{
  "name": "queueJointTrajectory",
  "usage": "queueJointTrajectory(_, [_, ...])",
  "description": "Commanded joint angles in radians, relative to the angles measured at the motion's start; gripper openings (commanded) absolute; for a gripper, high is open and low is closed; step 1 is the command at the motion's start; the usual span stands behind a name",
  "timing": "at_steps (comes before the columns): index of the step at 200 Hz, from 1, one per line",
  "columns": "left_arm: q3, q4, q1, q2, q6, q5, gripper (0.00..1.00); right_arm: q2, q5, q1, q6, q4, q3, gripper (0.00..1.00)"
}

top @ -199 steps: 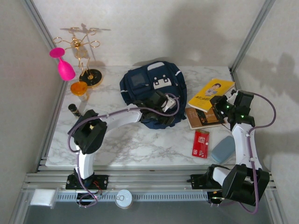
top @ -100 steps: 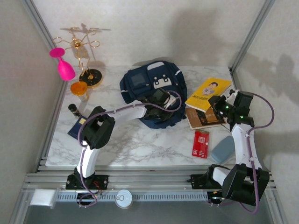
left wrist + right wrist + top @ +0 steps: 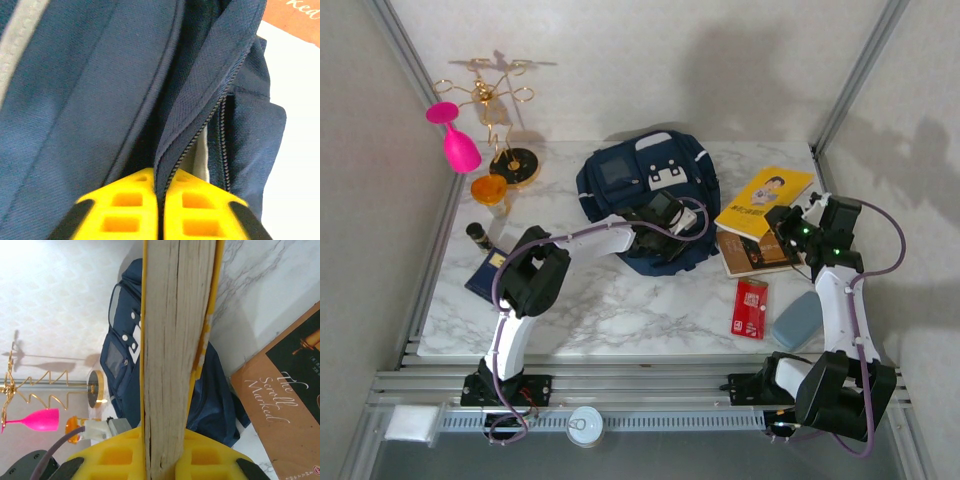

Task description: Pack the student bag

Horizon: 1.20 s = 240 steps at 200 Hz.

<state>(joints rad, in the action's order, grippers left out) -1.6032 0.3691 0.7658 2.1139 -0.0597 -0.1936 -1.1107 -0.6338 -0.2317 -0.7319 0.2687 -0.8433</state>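
Note:
The student bag [image 3: 645,195], a navy backpack with grey trim, lies at the back middle of the marble table. My left gripper [image 3: 665,222] reaches across its near right side. In the left wrist view the yellow fingers [image 3: 125,205] are shut on the bag's zipper-edged fabric flap [image 3: 195,100], with pale lining showing in the gap beside it. My right gripper [image 3: 785,222] is shut on a yellow book [image 3: 770,195], held above the table to the right of the bag. The book's page edge [image 3: 175,340] stands between that gripper's [image 3: 165,450] fingers, with the bag [image 3: 125,370] behind it.
A brown book [image 3: 750,252] lies under the yellow one. A red packet [image 3: 750,307] and a grey-blue case [image 3: 797,320] lie near the front right. A gold stand [image 3: 500,110], pink glass [image 3: 455,135], orange cup [image 3: 490,190], dark cylinder [image 3: 478,235] and navy booklet [image 3: 485,272] are on the left.
My left gripper has closed onto the bag's zipper flap, and that arm's elbow has swung right, uncovering the navy booklet. The right arm and its book have stayed put.

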Motion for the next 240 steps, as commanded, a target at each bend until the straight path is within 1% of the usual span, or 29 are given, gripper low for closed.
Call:
queueJointTrajectory(1, [-0.032, 0.029, -0.026, -0.069, 0.047, 0.087, 0.00, 0.000, -0.092, -0.006, 0.028, -0.067, 0.018, 0.00])
queueJointTrajectory(14, [-0.027, 0.016, -0.030, -0.119, 0.064, 0.093, 0.00, -0.003, -0.127, -0.002, 0.035, -0.074, 0.029, 0.00])
queueJointTrajectory(27, [-0.005, -0.006, -0.030, -0.181, 0.081, 0.105, 0.00, -0.006, -0.134, 0.011, 0.058, -0.050, 0.021, 0.00])
queueJointTrajectory(41, [0.002, -0.008, -0.031, -0.231, 0.127, 0.188, 0.00, -0.013, -0.139, 0.030, 0.084, -0.010, 0.010, 0.00])
queueJointTrajectory(55, [0.001, 0.006, -0.030, -0.277, 0.156, 0.239, 0.00, -0.005, -0.153, 0.054, 0.088, -0.004, 0.023, 0.00])
queueJointTrajectory(75, [0.035, -0.015, -0.027, -0.353, 0.176, 0.263, 0.00, 0.009, -0.164, 0.108, 0.085, 0.000, 0.046, 0.00])
queueJointTrajectory(101, [0.065, -0.029, -0.026, -0.429, 0.210, 0.264, 0.00, 0.012, -0.190, 0.213, 0.060, -0.004, 0.074, 0.00])
queueJointTrajectory(116, [0.081, -0.047, -0.022, -0.465, 0.227, 0.264, 0.00, 0.017, -0.189, 0.289, 0.039, -0.032, 0.097, 0.00])
queueJointTrajectory(128, [0.103, -0.073, -0.015, -0.493, 0.242, 0.287, 0.00, 0.014, -0.179, 0.356, 0.014, -0.060, 0.114, 0.00])
queueJointTrajectory(152, [0.121, -0.096, -0.011, -0.538, 0.293, 0.310, 0.00, -0.014, -0.176, 0.466, -0.052, -0.197, 0.180, 0.00])
queueJointTrajectory(181, [0.131, -0.131, -0.005, -0.579, 0.331, 0.336, 0.00, -0.098, -0.136, 0.522, -0.058, -0.268, 0.203, 0.00])
queueJointTrajectory(197, [0.133, -0.146, 0.002, -0.597, 0.323, 0.298, 0.00, -0.134, -0.149, 0.552, -0.073, -0.331, 0.194, 0.00])
queueJointTrajectory(223, [0.152, -0.154, 0.023, -0.609, 0.286, 0.255, 0.00, -0.202, -0.163, 0.602, -0.095, -0.474, 0.127, 0.00])
queueJointTrajectory(240, [0.143, -0.109, 0.030, -0.593, 0.272, 0.291, 0.00, -0.300, -0.129, 0.613, -0.073, -0.478, 0.049, 0.00])
